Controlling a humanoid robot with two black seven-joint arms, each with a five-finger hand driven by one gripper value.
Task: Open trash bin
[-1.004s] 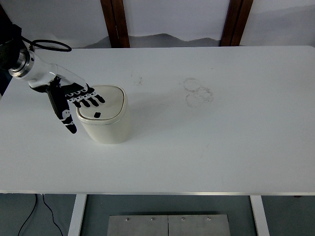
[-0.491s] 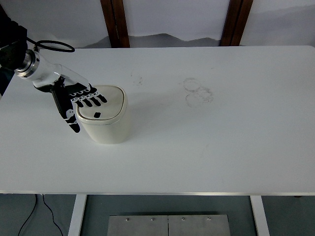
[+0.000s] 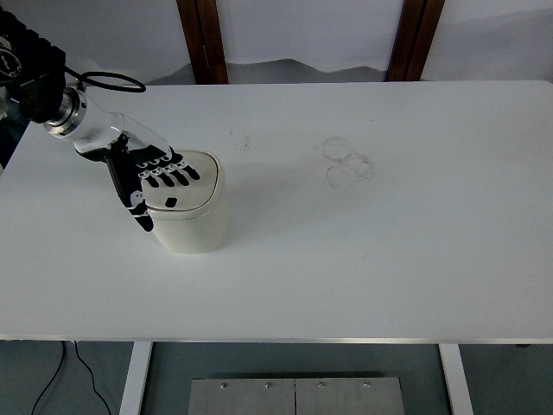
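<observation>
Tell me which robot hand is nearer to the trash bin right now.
The left robot hand. Its spread fingers lie over the lid of the trash bin, with the thumb down along the bin's left side. The right robot hand is not in view.

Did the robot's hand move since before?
Yes. The left hand slid right, farther over the trash bin lid, fingers spread flat. The bin stayed put.

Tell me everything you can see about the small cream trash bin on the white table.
The small cream trash bin looks like smooth plastic, rounded-square, standing upright on the left part of the white table. Its lid is closed, with a small dark mark near its front. The robot's black-fingered left hand lies spread over the lid.
</observation>
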